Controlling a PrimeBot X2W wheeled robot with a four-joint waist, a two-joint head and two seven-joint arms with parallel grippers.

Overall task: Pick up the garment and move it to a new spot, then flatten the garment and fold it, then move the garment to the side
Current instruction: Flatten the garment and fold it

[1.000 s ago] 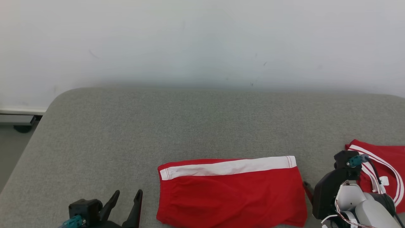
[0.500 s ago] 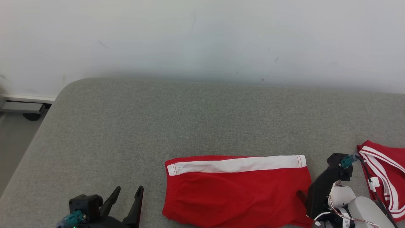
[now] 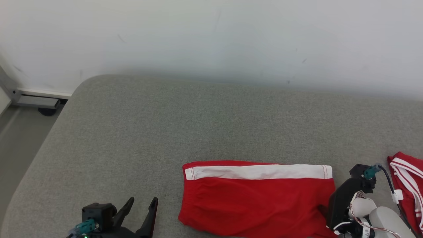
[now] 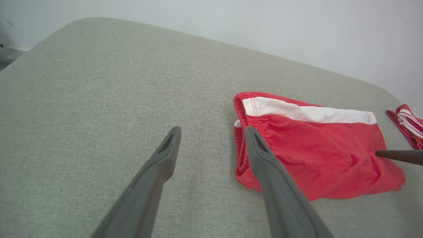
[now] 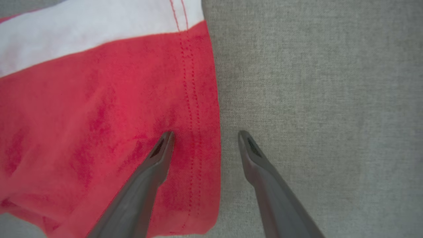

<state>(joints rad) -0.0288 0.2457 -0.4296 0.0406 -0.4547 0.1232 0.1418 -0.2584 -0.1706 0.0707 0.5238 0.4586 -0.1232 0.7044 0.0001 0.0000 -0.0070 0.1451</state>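
Observation:
The garment (image 3: 257, 198) is a pair of red shorts with a white band along its far edge, lying folded flat on the grey padded surface (image 3: 165, 132). My left gripper (image 3: 143, 200) stands open to the left of it, a short gap from the waistband end (image 4: 241, 132), with nothing between its fingers. My right gripper (image 5: 205, 134) is open and straddles the garment's (image 5: 99, 115) right hem. One fingertip (image 5: 165, 138) rests on the red cloth and the other hangs over bare grey fabric. One of its fingers (image 4: 396, 155) shows in the left wrist view.
A second red garment with white stripes (image 3: 408, 191) lies at the far right, beyond my right wrist (image 3: 347, 198). The padded surface has a rounded left edge, with floor (image 3: 19, 138) below it. A pale wall (image 3: 211, 39) runs along the back.
The head camera has turned left, shifting the whole picture right. My right gripper has closed in on the garment's right hem. Both grippers stay open.

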